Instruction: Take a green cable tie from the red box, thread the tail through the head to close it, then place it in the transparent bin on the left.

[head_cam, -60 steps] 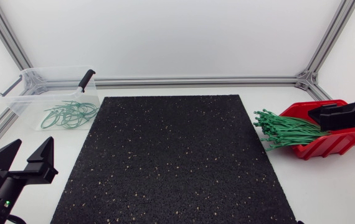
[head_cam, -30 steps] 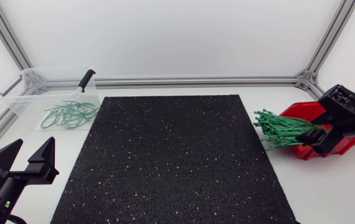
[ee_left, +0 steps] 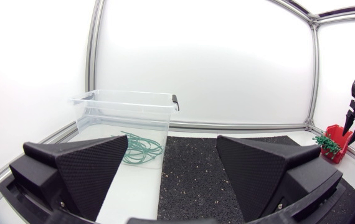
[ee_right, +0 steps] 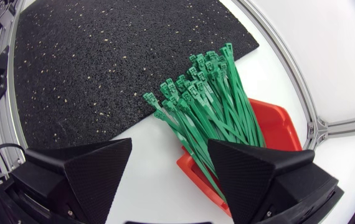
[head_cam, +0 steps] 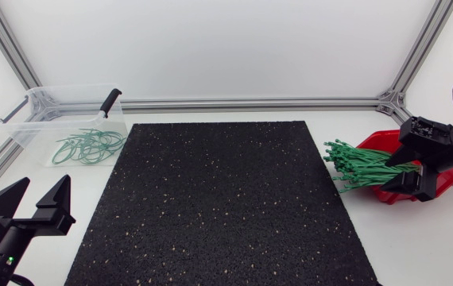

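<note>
head view: left gripper [head_cam: 45,181] wide open and empty, beside the black mat [head_cam: 226,206]. right gripper [head_cam: 392,171] hangs over the red box [head_cam: 379,141], partly hiding it; its gap is hard to judge here. clear bin [head_cam: 28,131] holds looped green ties [head_cam: 87,147].
left wrist view: fingers spread, bin ahead.
right wrist view: fingers wide apart, holding nothing — loose cable ties [ee_right: 208,99] spill from the box beneath.

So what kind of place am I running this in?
Most likely an enclosed robot test bench in a lab: aluminium framing along its edges, a black speckled work mat, and sorting containers, a red box of green cable ties and a transparent bin.
</note>
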`<state>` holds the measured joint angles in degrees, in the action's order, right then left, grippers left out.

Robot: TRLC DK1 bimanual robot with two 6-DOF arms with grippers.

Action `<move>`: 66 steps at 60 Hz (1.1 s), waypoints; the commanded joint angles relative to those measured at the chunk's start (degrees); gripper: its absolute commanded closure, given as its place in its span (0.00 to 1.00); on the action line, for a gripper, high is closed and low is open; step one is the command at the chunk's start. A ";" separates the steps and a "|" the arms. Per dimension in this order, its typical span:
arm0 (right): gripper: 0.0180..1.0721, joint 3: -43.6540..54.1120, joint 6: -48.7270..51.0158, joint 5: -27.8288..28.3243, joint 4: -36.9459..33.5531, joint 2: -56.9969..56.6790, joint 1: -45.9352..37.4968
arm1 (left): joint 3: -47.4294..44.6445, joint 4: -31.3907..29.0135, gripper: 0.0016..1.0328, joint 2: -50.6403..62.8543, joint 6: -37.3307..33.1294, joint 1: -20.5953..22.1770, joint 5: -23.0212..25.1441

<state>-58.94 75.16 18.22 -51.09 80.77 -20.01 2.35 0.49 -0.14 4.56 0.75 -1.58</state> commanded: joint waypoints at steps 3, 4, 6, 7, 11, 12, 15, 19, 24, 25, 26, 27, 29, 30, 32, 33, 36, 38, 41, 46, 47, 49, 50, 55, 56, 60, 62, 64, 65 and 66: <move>0.26 -2.41 7.02 0.42 -1.82 2.55 -0.64 | -2.35 -0.49 0.04 -0.39 0.98 0.56 -0.44; 0.28 -2.59 7.64 0.42 -1.91 2.81 -0.64 | -2.35 -0.58 0.04 -0.39 0.98 0.56 -0.44; 0.30 -3.03 8.60 0.42 -2.17 3.43 -0.64 | -2.35 -0.58 0.04 -0.39 0.98 0.56 -0.44; 0.32 -3.29 9.22 0.42 -2.43 3.87 -0.64 | -2.35 -0.58 0.04 -0.39 0.98 0.56 -0.44; 0.37 -4.17 10.63 0.59 -3.40 5.36 -0.64 | -2.35 -0.58 0.04 -0.39 0.98 0.56 -0.44; 0.39 -4.26 10.89 0.85 -3.49 5.62 -0.64 | -2.35 -0.58 0.04 -0.39 0.98 0.56 -0.44; 0.44 -4.26 11.94 1.38 -3.58 6.06 -0.64 | -2.35 -0.58 0.04 -0.39 0.98 0.48 -0.44; 0.44 -3.90 13.00 1.21 -3.49 6.50 -0.38 | -2.35 -0.58 0.04 -0.39 0.98 0.56 -0.44; 0.44 -3.47 13.26 0.94 -2.70 7.12 0.41 | -2.35 -0.58 0.04 -0.39 0.98 0.56 -0.44; 0.44 -3.47 13.26 0.94 -2.70 7.12 0.50 | -2.35 -0.58 0.04 -0.39 0.98 0.56 -0.44; 0.44 -3.38 13.26 0.94 -2.70 7.21 0.67 | -2.35 -0.58 0.04 -0.39 0.98 0.56 -0.44; 0.44 -3.38 13.35 0.94 -2.43 7.21 0.67 | -2.35 -0.58 0.04 -0.39 0.98 0.56 -0.44; 0.44 -3.29 13.35 0.94 -2.17 7.29 0.85 | -2.35 -0.58 0.04 -0.39 0.98 0.56 -0.44; 0.44 -3.29 13.35 0.94 -2.08 7.38 1.03 | -2.35 -0.58 0.04 -0.39 0.98 0.56 -0.44; 0.44 -3.20 13.44 0.85 -2.00 7.65 1.20 | -2.35 -0.58 0.04 -0.39 0.98 0.56 -0.44; 0.44 -3.20 13.35 0.68 -1.82 7.82 1.38 | -2.35 -0.58 0.04 -0.39 0.98 0.56 -0.44; 0.45 -2.85 13.26 0.24 -0.85 8.09 1.64 | -2.35 -0.58 0.04 -0.39 0.98 0.56 -0.44; 0.50 -2.76 13.17 0.15 -0.33 8.35 1.90 | -2.35 -0.58 0.04 -0.39 0.98 0.56 -0.44; 0.55 -2.50 13.17 0.15 0.29 8.61 2.08 | -2.35 -0.58 0.04 -0.39 0.98 0.56 -0.44; 0.58 -1.88 13.09 -0.11 1.78 8.88 2.52 | -2.35 -0.67 0.04 -0.39 0.98 0.56 -0.44; 0.58 -1.80 13.00 -0.11 1.96 8.96 2.52 | -2.35 -0.67 0.04 -0.39 0.98 0.56 -0.44; 0.58 -1.80 12.91 -0.11 1.96 9.05 2.61 | -2.35 -0.67 0.04 -0.39 0.98 0.65 -0.44; 0.58 -1.71 13.00 -0.11 2.05 9.14 2.61 | -2.26 -0.67 0.04 -0.39 0.98 0.65 -0.44; 0.58 -1.36 12.82 -0.73 3.10 9.49 2.70 | -2.35 -0.67 0.04 -0.39 0.98 0.65 -0.44; 0.58 -1.27 12.82 -0.73 3.19 9.49 2.70 | -2.35 -0.67 0.04 -0.39 0.98 0.56 -0.44; 0.58 -1.09 12.91 -0.90 3.28 9.58 2.70 | -2.35 -0.67 0.04 -0.39 0.98 0.65 -0.44; 0.58 -1.00 12.91 -0.90 3.28 9.58 2.70 | -2.26 -0.67 0.04 -0.39 0.98 0.65 -0.44; 0.58 -0.92 12.91 -0.90 3.37 9.58 2.70 | -2.35 -0.67 0.04 -0.39 0.98 0.65 -0.44; 0.58 -0.83 12.91 -0.90 3.37 9.58 2.70 | -2.35 -0.67 0.04 -0.39 0.98 0.65 -0.44; 0.58 -0.74 12.91 -0.99 3.45 9.58 2.70 | -2.26 -0.67 0.04 -0.39 0.98 0.65 -0.44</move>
<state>-61.65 86.87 17.74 -47.77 89.17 -17.67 2.35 0.47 -0.14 4.56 0.95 -1.61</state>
